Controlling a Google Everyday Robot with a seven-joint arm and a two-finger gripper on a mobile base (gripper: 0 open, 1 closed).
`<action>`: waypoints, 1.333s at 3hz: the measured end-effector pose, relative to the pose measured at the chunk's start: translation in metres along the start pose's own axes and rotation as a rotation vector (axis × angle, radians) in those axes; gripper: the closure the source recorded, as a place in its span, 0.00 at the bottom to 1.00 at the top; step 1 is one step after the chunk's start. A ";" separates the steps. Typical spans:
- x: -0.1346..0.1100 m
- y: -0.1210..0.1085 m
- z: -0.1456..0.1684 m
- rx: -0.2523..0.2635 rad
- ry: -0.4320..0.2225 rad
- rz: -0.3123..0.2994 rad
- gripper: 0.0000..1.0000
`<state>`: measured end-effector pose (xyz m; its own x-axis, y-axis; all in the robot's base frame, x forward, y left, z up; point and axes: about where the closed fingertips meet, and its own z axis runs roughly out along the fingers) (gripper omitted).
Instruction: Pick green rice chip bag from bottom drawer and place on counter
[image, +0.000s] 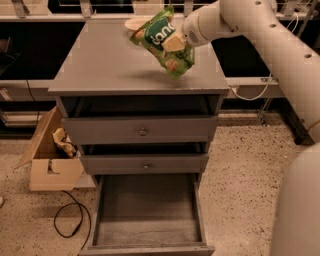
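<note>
The green rice chip bag hangs tilted in the air above the right part of the grey counter. My gripper is shut on the bag's right side and holds it a little above the counter top. My white arm reaches in from the right. The bottom drawer is pulled open at the front of the cabinet and its grey floor is bare.
A pale bowl sits at the back of the counter, partly behind the bag. Two shallower drawers with round knobs are shut. A cardboard box with crumpled paper and a black cable lie on the floor to the left.
</note>
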<state>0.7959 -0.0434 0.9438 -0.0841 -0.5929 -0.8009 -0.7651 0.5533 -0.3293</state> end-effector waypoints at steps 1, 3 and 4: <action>0.003 -0.007 0.035 -0.006 0.030 0.138 1.00; -0.014 -0.002 0.093 -0.094 0.020 0.266 0.58; -0.019 -0.009 0.106 -0.104 -0.012 0.302 0.27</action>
<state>0.8724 0.0248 0.9089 -0.3106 -0.4033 -0.8608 -0.7675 0.6406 -0.0232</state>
